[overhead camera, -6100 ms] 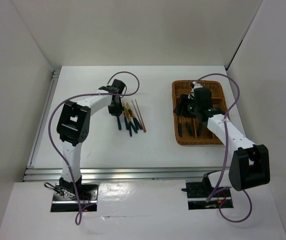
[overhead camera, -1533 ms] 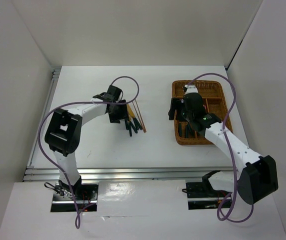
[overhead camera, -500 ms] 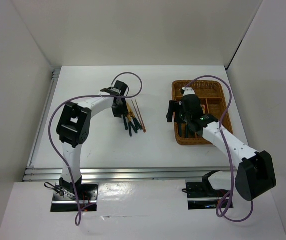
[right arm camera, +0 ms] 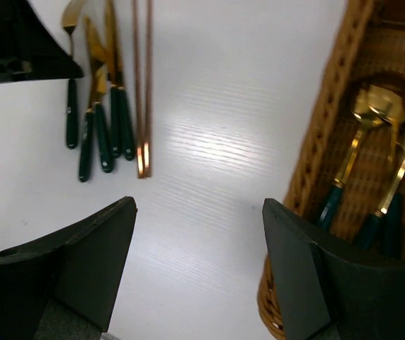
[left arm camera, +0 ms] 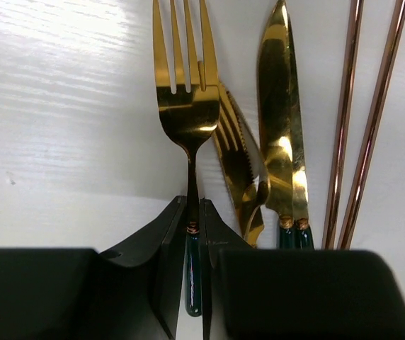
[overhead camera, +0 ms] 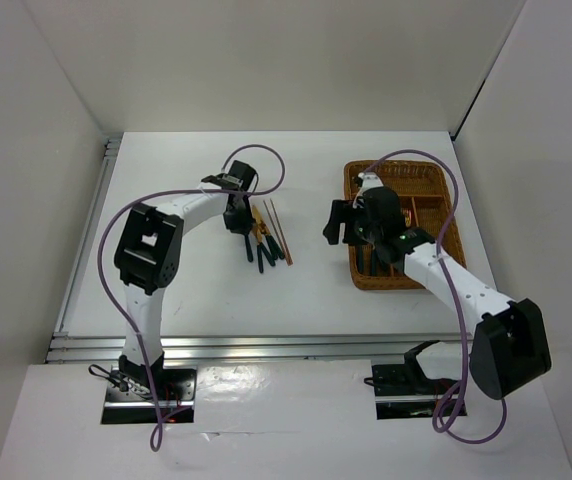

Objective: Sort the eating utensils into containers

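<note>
My left gripper [left arm camera: 192,234] is shut on the dark green handle of a gold fork [left arm camera: 186,92] that lies on the white table. Beside it lie a second fork [left arm camera: 234,156], gold knives [left arm camera: 280,142] and two brown chopsticks [left arm camera: 348,120]. In the top view the left gripper [overhead camera: 238,222] sits at the far end of this pile [overhead camera: 264,248]. My right gripper [overhead camera: 338,222] is open and empty, just left of the wicker tray [overhead camera: 396,285]. In the right wrist view the right gripper [right arm camera: 199,234] hangs over bare table between the pile [right arm camera: 96,127] and the tray's rim [right arm camera: 330,106]. Gold spoons [right arm camera: 372,134] lie in the tray.
The left gripper's black body [right arm camera: 11,42] shows at the top left of the right wrist view. A metal rail [overhead camera: 96,230] runs along the table's left edge and white walls close in the back and sides.
The right gripper has moved left, from over the tray to the table beside it. The left gripper has stayed at the pile, shifting slightly.
</note>
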`<state>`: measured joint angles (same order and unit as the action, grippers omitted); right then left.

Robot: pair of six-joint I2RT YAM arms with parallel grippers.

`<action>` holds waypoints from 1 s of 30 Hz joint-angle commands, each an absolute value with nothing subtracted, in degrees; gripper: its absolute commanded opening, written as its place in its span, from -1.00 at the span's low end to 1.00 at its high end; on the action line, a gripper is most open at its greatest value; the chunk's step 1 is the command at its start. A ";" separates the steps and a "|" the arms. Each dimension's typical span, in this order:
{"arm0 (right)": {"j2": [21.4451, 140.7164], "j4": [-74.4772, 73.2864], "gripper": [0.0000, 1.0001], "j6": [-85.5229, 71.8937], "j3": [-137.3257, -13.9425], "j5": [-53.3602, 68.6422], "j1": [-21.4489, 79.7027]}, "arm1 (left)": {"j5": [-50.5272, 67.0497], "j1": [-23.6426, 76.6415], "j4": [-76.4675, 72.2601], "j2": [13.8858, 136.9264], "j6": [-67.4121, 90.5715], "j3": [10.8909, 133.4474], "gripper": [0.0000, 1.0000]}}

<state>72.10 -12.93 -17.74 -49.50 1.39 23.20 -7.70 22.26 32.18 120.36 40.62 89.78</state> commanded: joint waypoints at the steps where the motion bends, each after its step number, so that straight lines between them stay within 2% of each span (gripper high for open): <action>1: 73.12 -4.77 0.60 -15.82 -51.76 10.88 22.94 | -8.27 21.09 33.41 114.54 40.52 88.95 -0.54; 5: 76.72 1.39 0.60 -16.96 -51.77 20.89 23.81 | -1.86 18.20 27.53 104.10 38.77 82.63 -0.54; 10: 81.12 7.02 0.65 -17.67 -53.25 23.12 28.47 | 7.10 15.83 19.17 97.31 36.92 75.42 -0.54; 21: 90.09 13.44 0.74 -16.44 -60.64 24.35 36.91 | 13.88 14.77 9.24 93.08 36.04 66.54 -0.58; 30: 96.32 13.62 0.74 -17.48 -64.16 22.59 39.29 | 15.73 14.24 8.61 91.94 36.64 66.53 -0.55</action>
<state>95.44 10.07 -17.32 -61.41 23.00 38.44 13.63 14.63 11.84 94.78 37.39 65.84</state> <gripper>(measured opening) 0.869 0.249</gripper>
